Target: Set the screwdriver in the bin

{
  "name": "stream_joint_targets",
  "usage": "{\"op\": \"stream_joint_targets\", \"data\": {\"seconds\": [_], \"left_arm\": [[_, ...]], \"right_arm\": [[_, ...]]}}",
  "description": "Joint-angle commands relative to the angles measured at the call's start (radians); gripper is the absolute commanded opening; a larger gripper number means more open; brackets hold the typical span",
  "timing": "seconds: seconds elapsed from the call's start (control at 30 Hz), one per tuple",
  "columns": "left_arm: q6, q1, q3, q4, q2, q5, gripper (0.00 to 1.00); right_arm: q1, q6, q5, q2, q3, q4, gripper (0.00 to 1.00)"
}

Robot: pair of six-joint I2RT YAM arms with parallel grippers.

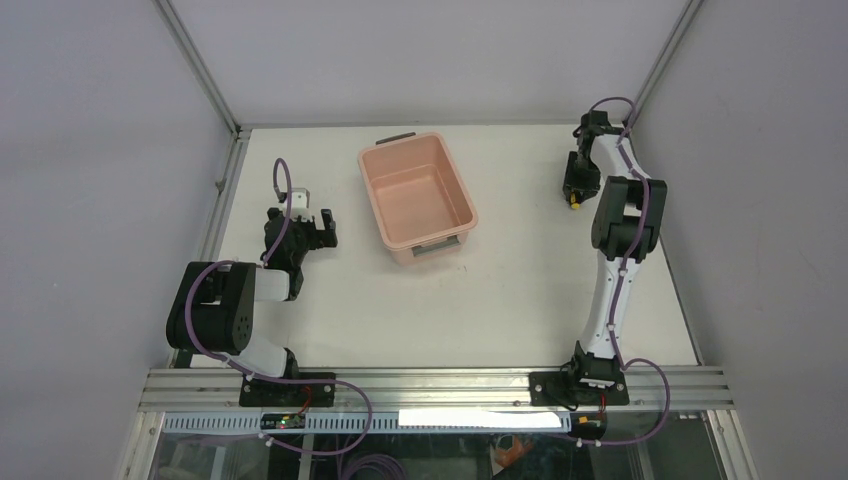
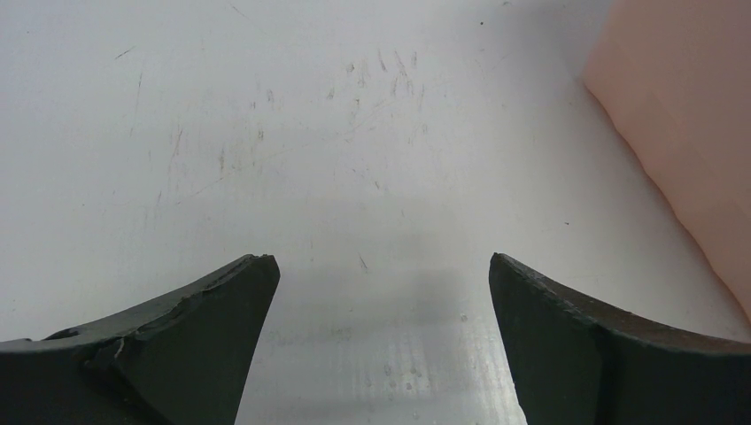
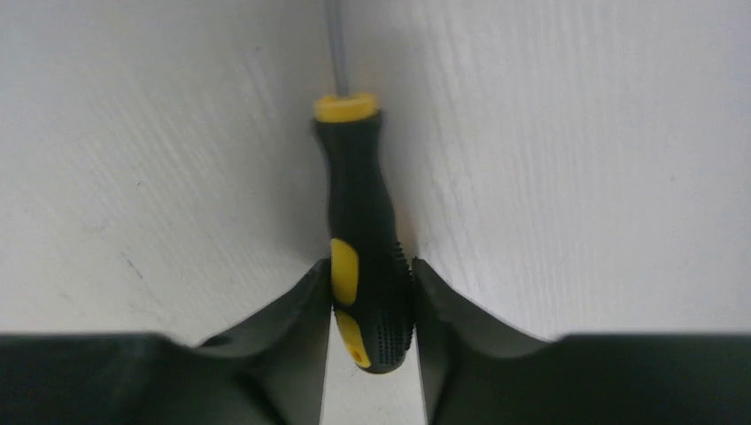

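Note:
The salmon-pink bin stands at the back middle of the table, and its wall shows at the right edge of the left wrist view. My right gripper is at the far right of the table, shut on the screwdriver. In the right wrist view the yellow-and-black handle sits between the two fingers, the thin shaft pointing away over the white table. In the top view only a small yellow spot of the screwdriver shows below the gripper. My left gripper is open and empty, left of the bin.
White table with a metal rail along its front edge and grey enclosure walls at the back and sides. The right arm's elbow stands close to the right wall.

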Motion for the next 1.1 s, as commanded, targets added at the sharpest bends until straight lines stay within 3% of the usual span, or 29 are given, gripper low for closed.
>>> {"op": "stream_joint_targets", "data": {"seconds": [0.0, 0.07, 0.13, 0.4, 0.53, 0.63, 0.77, 0.93, 1.07], "left_arm": [[-0.016, -0.007, 0.001, 0.027, -0.027, 0.008, 0.99], [-0.016, -0.008, 0.0, 0.027, -0.028, 0.008, 0.99], [-0.016, -0.008, 0.001, 0.027, -0.027, 0.007, 0.99], [-0.016, -0.008, 0.001, 0.027, -0.028, 0.008, 0.99], [-0.016, -0.007, 0.001, 0.027, -0.028, 0.007, 0.99], [-0.016, -0.007, 0.001, 0.027, -0.028, 0.008, 0.99], [-0.016, -0.008, 0.001, 0.027, -0.027, 0.008, 0.99], [-0.016, -0.007, 0.001, 0.027, -0.028, 0.008, 0.99], [-0.016, -0.008, 0.001, 0.027, -0.028, 0.008, 0.99]], "right_arm": [[-0.014, 0.011, -0.089, -0.006, -0.038, 0.07, 0.25], [-0.022, 0.018, -0.104, -0.007, -0.043, 0.081, 0.08], [-0.024, 0.014, -0.112, -0.017, -0.047, 0.082, 0.0], [-0.012, 0.074, -0.081, -0.225, 0.029, -0.086, 0.0], [0.057, 0.127, -0.023, -0.342, 0.1, -0.21, 0.0], [0.148, 0.172, 0.016, -0.401, 0.171, -0.302, 0.0], [0.366, 0.241, 0.076, -0.429, 0.254, -0.363, 0.0], [0.651, 0.292, 0.082, -0.376, 0.362, -0.355, 0.0], [0.785, 0.312, 0.043, -0.331, 0.315, -0.26, 0.0]]}}
